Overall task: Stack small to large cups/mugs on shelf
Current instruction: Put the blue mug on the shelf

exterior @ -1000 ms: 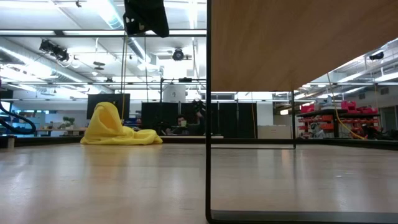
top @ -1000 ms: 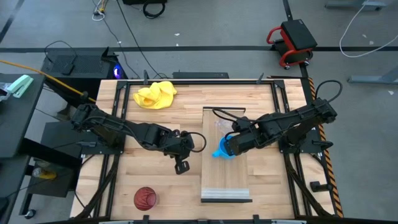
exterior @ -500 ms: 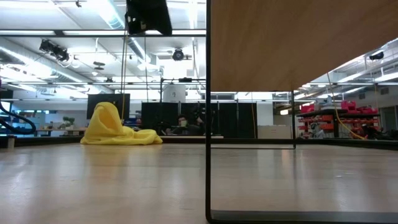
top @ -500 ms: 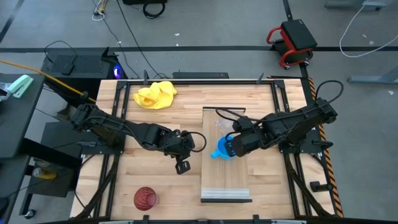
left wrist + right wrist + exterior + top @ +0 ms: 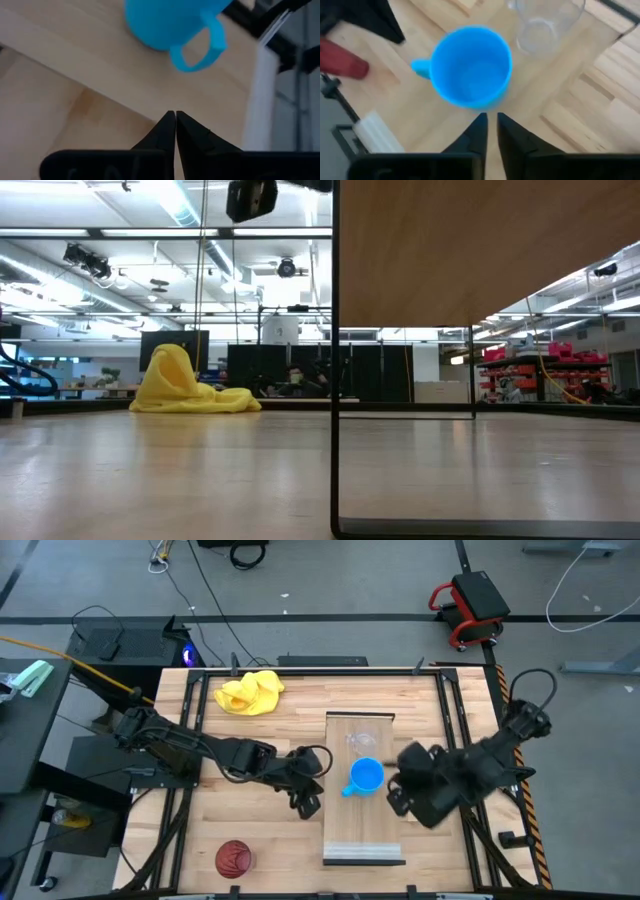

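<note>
Down at the table's near-left corner sits the dark red ribbed cup [image 5: 233,858], well away from both arms, while the left gripper [image 5: 310,805] hovers just beside the shelf [image 5: 362,835] with its fingers pressed together on nothing. On the shelf the blue mug [image 5: 365,777] stands upright, handle toward the left gripper, with the clear cup [image 5: 361,741] just behind it. The right gripper [image 5: 398,795] is just right of the mug, holding nothing, fingers only a sliver apart.
</note>
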Motion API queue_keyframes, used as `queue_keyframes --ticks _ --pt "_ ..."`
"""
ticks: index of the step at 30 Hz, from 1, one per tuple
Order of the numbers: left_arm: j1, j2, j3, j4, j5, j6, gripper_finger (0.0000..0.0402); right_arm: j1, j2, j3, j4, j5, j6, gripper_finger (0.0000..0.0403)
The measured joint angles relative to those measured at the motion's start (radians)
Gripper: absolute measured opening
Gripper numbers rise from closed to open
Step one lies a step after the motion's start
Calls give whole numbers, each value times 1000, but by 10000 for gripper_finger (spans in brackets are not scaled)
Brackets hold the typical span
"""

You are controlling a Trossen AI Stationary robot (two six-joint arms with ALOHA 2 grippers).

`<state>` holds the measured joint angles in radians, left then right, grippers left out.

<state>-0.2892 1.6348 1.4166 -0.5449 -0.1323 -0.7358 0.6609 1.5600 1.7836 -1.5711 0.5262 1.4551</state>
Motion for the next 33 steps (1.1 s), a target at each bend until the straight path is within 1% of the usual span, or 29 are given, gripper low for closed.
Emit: queue_keyframes --ticks 3,4,6,9,13,17,22,27,33 --pt "-23 0 0 49 4 -54 17 74 -4 -84 1 6 39 12" --pt "-34 1 0 70 5 -70 16 99 -4 -119 12 4 41 7" --pt "-60 9 0 115 5 -96 17 143 0 -195 44 -6 70 9" --pt "-93 37 -1 201 4 -118 21 190 1 -284 45 -6 154 7" --pt "-102 88 -1 334 -42 -124 21 217 0 -362 74 22 209 6" --pt "-80 144 -1 382 -96 -153 15 211 0 -398 137 72 186 3" --pt "-49 188 -1 385 -101 -201 14 184 0 -401 159 118 145 2" --pt "-31 200 -1 383 -101 -220 19 177 0 -401 185 121 114 2" --pt "-11 200 -1 383 -104 -214 10 177 0 -401 190 129 112 1"
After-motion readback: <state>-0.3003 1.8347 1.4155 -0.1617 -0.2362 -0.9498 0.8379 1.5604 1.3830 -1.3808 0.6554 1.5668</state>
